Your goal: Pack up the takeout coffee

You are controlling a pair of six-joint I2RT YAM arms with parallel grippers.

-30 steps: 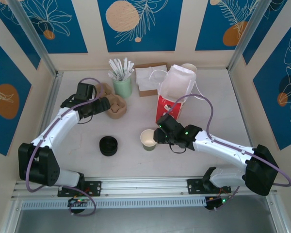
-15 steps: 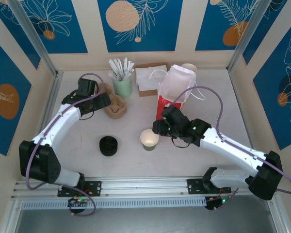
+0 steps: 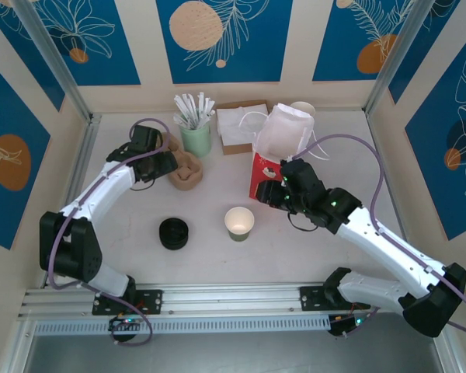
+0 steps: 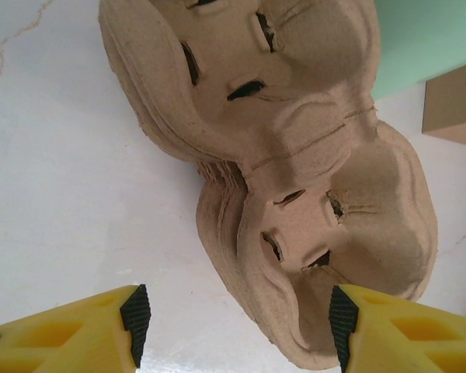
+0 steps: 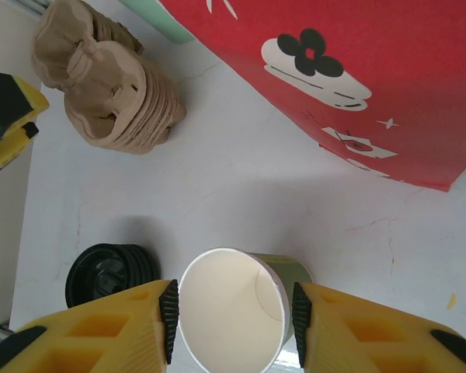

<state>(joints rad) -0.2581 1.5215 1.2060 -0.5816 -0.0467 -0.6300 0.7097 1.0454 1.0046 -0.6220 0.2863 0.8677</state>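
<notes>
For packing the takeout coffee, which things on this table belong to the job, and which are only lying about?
Likely for the job: open paper cup, black lids, pulp cup carriers, red-and-white bag.
Just lying about: mint cup of white sticks, napkin box.

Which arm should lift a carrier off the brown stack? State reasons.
Left. The left claw, open, brackets one end of the carrier stack; the right claw sits far off beside the red bag.
</notes>
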